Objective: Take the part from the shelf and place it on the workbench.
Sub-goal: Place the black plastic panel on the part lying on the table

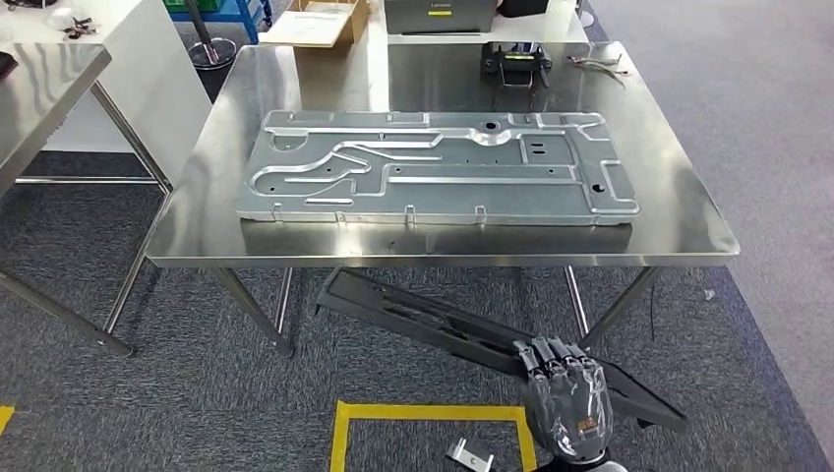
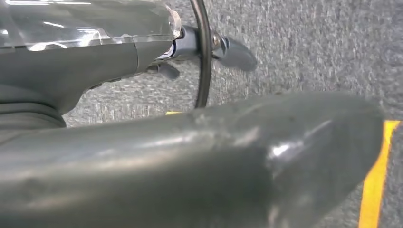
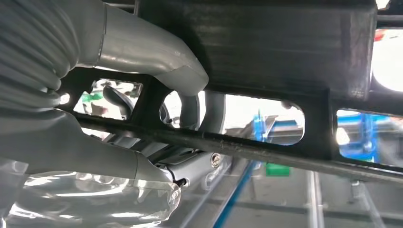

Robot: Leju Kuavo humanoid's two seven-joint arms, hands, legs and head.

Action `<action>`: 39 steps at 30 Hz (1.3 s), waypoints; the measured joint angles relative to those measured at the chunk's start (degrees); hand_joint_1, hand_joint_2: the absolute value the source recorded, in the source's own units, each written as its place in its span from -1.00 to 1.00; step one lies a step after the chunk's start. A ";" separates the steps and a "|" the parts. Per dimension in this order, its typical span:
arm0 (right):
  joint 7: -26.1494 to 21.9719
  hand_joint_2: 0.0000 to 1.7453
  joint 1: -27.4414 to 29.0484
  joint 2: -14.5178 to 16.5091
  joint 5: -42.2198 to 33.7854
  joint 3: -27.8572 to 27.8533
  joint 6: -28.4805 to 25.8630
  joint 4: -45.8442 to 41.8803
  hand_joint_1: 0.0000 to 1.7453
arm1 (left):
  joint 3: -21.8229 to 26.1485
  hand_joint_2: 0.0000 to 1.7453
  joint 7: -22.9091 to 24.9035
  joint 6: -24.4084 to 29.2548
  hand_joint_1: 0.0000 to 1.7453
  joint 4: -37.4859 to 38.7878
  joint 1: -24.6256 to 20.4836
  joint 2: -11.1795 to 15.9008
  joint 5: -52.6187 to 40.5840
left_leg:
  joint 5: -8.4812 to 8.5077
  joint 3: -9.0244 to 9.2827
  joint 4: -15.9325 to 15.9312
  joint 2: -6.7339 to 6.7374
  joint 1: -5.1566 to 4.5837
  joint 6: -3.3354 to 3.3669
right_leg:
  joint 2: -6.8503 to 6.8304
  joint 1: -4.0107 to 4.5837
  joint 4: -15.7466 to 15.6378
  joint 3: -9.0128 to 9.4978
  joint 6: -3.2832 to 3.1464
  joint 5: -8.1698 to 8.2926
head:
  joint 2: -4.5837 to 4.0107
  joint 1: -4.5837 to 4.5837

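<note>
The right hand (image 1: pixel 565 393) sits at about 5 o'clock in the head view, low in front of the workbench (image 1: pixel 688 221), its fingers wrapped over the edge of a long black part (image 1: pixel 433 320). The part runs diagonally below the bench's near edge, from about 8 o'clock near the centre down-right to 4 o'clock past the hand; only a stretch between its ends is hidden behind the hand. In the right wrist view the thumb (image 3: pixel 157 52) and fingers (image 3: pixel 190 111) hook through a slot in the black part (image 3: pixel 266 42), so the grip is firm. A large grey metal panel (image 1: pixel 438 167) lies flat on the bench top. Left hand (image 2: pixel 142 156): blurred grey bulk over carpet; cannot tell finger state.
</note>
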 joint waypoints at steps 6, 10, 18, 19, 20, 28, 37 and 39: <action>-5.44 1.00 -0.07 -0.49 -0.01 -0.46 -0.05 -1.17 1.00 | -0.08 -1.00 0.44 -0.03 -1.00 0.01 -0.14 -0.05 -0.20 | -1.01 3.91 -2.45 -0.18 0.41 1.72 | -0.21 -0.18 10.29 -5.63 1.78 -2.06 | 0.00 -0.01; -9.40 1.00 0.00 -0.54 -0.05 -1.87 -0.05 -2.95 1.00 | -0.19 -1.00 0.52 -0.21 -1.00 0.01 -0.05 -0.07 -0.27 | -3.20 6.49 -2.53 -0.33 0.33 1.66 | -0.21 -0.18 12.57 -11.45 1.85 -2.81 | 0.00 -0.01; -14.06 1.00 -1.96 -1.01 -0.09 -4.07 -0.07 -5.57 1.00 | -0.52 -1.00 0.56 -0.47 -1.00 0.27 -0.35 -0.51 -0.37 | -5.60 9.89 -1.87 -0.32 0.13 -0.42 | -0.20 0.45 -0.91 -8.06 -1.38 7.69 | 0.00 -0.03; -14.45 1.00 -2.49 -1.13 -0.09 -4.28 -0.07 -5.69 1.00 | -0.56 -1.00 0.57 -0.49 -1.00 0.28 -0.47 -0.53 -0.40 | -5.99 9.20 -0.08 -0.25 0.17 -0.65 | -0.23 0.23 -1.30 -7.19 -1.66 7.44 | 0.00 -0.03; -14.77 1.00 -2.98 -1.22 -0.09 -4.47 -0.07 -5.76 1.00 | -0.59 -1.00 0.57 -0.51 -1.00 0.30 -0.58 -0.55 -0.43 | -6.86 7.66 2.75 -0.19 0.29 -0.84 | -0.29 0.14 -1.52 -6.46 -1.82 7.11 | 0.00 -0.04; -14.93 1.00 -4.66 -2.17 -0.09 -5.81 -0.06 -5.76 1.00 | -0.71 -1.00 0.75 -0.39 -1.00 0.33 -0.23 -0.48 -0.43 | -1.86 1.31 0.79 0.08 0.53 -1.32 | -0.22 -0.09 -1.52 -0.98 -0.97 2.52 | 0.00 -0.03; -13.54 1.00 -5.56 -3.32 -0.20 -6.38 -0.05 -6.04 1.00 | -0.91 -1.00 0.87 -0.47 -1.00 0.34 -0.30 -0.50 -0.39 | -1.13 4.17 -3.03 -0.07 0.33 1.87 | -0.27 -0.13 11.52 -8.36 1.40 -2.13 | 0.00 -0.03; -12.72 1.00 -5.55 -3.93 -0.20 -6.69 -0.05 -5.90 1.00 | -0.91 -1.00 0.91 -0.47 -1.00 0.34 -0.28 -0.50 -0.35 | -2.00 5.15 -3.04 -0.14 0.22 1.95 | -0.27 -0.13 15.33 -12.18 1.47 -3.27 | 0.00 -0.03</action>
